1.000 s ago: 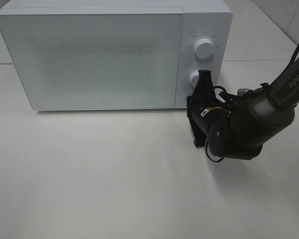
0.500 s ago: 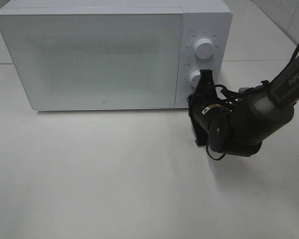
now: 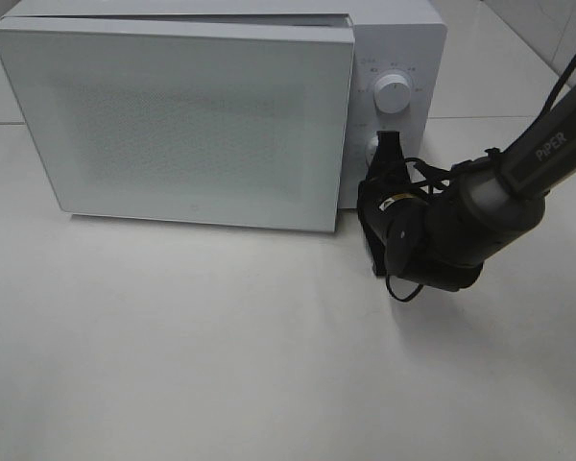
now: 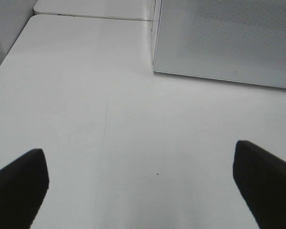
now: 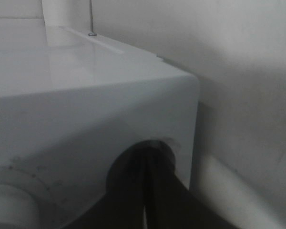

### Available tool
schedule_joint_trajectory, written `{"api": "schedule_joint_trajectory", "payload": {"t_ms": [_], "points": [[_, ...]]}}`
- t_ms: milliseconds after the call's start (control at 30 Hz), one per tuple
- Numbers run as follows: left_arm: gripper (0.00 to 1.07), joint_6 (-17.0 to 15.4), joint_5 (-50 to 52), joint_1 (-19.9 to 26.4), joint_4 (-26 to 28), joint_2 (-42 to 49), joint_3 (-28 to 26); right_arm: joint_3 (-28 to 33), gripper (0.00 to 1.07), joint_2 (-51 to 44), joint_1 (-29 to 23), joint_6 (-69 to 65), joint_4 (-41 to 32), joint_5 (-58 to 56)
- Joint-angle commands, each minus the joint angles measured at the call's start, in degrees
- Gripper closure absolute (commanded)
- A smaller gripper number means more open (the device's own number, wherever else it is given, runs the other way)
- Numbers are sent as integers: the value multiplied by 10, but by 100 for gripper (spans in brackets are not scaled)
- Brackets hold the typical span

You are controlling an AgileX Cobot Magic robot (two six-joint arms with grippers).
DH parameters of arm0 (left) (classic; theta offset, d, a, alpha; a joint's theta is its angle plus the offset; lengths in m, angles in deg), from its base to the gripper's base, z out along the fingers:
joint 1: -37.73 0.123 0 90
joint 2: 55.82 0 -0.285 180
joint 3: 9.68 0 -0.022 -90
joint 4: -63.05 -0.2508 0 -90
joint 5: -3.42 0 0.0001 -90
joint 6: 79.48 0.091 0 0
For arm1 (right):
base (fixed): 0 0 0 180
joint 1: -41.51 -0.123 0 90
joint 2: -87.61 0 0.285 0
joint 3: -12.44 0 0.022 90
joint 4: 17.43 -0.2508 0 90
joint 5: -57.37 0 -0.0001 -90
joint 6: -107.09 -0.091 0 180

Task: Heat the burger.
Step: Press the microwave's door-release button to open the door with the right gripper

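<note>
The burger is out of view in every frame. The white microwave (image 3: pixel 396 38) stands at the back of the table, and its door (image 3: pixel 192 115) is ajar, its right edge swung a little out from the body. My right gripper (image 3: pixel 389 152) points at the control panel with its tips together against the lower knob (image 3: pixel 372 151), below the upper knob (image 3: pixel 394 94). In the right wrist view the dark fingers (image 5: pixel 133 191) press side by side into a round recess in the microwave's front (image 5: pixel 86 109). My left gripper (image 4: pixel 143 191) is open and empty above the table, away from the microwave (image 4: pixel 229 38).
The white table (image 3: pixel 221 365) stretches in front of the microwave. The right arm (image 3: pixel 518 182) comes in from the right edge, low over the table. What is behind the ajar door is hidden.
The microwave door has popped open, its right edge swinging out toward the front. My right gripper has stayed at the lower knob, shifted slightly left.
</note>
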Motion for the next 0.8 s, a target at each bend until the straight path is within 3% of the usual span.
{"api": "schedule_joint_trajectory", "payload": {"t_ms": [33,400,800], "points": [[9,-2,6,1,3,11,2,-72,107,7,22,7,40,131],[9,-2,6,1,3,11,2,-68,107,6,22,7,49,111],[9,-2,6,1,3,11,2,-26,107,-18,21,-56,69,34]]}}
